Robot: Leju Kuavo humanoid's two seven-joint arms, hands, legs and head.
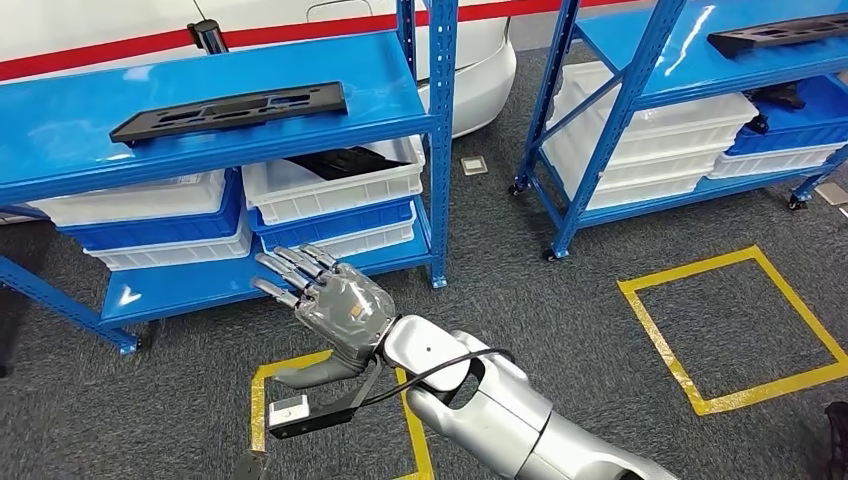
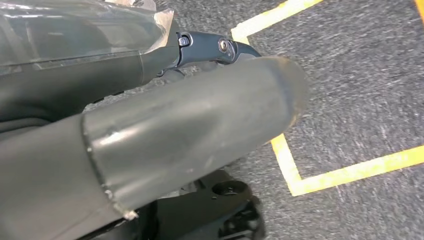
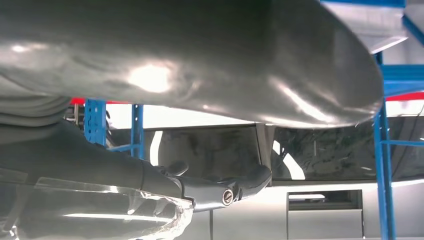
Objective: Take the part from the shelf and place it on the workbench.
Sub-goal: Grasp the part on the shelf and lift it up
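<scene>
While two parts (image 1: 232, 110) lie shelved, right hand (image 1: 335, 305) spreads.

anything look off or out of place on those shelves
Mostly tidy. One oddity: a black part lies tilted in the white bin under the near shelf's top deck, poking above the rim. The flat black part on top lies squarely.

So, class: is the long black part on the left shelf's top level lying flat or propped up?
Lying flat. The black part rests along the blue top shelf, untouched; the right hand is below it.
</scene>
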